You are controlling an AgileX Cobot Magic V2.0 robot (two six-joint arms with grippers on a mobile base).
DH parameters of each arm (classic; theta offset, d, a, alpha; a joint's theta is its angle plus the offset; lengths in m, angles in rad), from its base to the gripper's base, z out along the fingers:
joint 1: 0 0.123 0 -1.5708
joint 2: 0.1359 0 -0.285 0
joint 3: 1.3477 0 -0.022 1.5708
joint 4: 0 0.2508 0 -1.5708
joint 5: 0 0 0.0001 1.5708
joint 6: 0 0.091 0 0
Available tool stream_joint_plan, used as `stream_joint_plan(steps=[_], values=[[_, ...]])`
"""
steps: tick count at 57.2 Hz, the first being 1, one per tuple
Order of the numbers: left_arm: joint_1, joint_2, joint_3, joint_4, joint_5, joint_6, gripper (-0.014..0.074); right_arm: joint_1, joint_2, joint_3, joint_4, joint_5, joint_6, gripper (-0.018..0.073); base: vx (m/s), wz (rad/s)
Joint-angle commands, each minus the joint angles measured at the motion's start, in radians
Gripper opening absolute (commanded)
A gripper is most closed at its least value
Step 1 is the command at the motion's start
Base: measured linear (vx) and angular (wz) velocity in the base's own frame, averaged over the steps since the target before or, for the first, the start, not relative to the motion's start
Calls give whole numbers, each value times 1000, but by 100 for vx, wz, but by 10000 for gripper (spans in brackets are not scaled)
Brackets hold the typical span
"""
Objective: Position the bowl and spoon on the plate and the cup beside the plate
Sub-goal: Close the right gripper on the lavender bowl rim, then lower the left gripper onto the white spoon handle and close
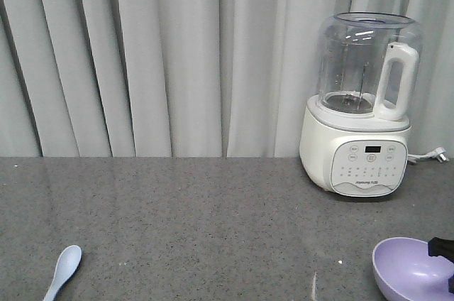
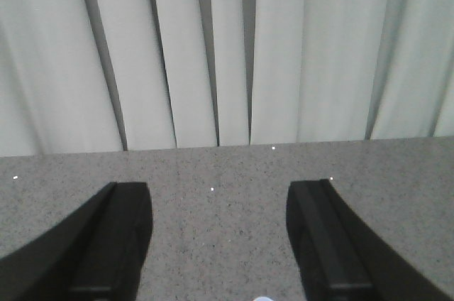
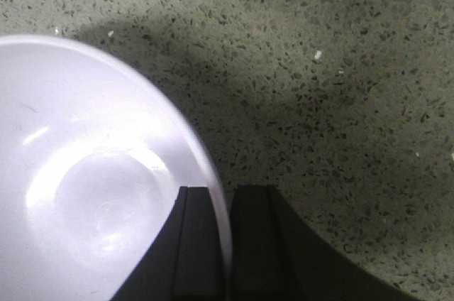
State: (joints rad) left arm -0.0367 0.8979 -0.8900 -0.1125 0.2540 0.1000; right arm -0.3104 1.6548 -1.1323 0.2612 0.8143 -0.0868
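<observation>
Lavender bowl rim between right fingers

The left gripper holds its two dark fingers spread wide, one toward each bottom corner of the left wrist view. The right gripper, at bottom centre of its own view, pinches the rim of the bowl, one finger inside and one outside.

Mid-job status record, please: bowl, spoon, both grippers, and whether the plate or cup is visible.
bowl: lavender, front right of counter, rim gripped
spoon: pale blue, lying front left, untouched
left gripper: open, empty, over bare counter
right gripper: shut on bowl rim, one finger inside, one outside
plate: not in view
cup: not in view
other: white blender with clear jug, back right, before curtain
</observation>
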Motion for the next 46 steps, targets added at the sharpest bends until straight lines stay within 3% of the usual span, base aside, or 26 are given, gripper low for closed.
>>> stream_joint_plan(steps=[1,7,25,33,46], values=[[-9,-8,-36,-12,-30,-15,541,-5,-36,-31,8,-32,-13,-11,0,0],[-9,9,-58,-10,73,-61,541,-5,-36,-31,8,-34,-13,-12,0,0],[-9,270,-267,-21,488,-68,541,-5,-36,-31,50,-33,-20,-12,0,0],[-9,376,-280,-37,547,-64,541,-5,-36,-31,56,-32,-21,-12,0,0],[-36,500,-280,-162,568,30,541,-5,-36,-31,56,-32,-21,-12,0,0]])
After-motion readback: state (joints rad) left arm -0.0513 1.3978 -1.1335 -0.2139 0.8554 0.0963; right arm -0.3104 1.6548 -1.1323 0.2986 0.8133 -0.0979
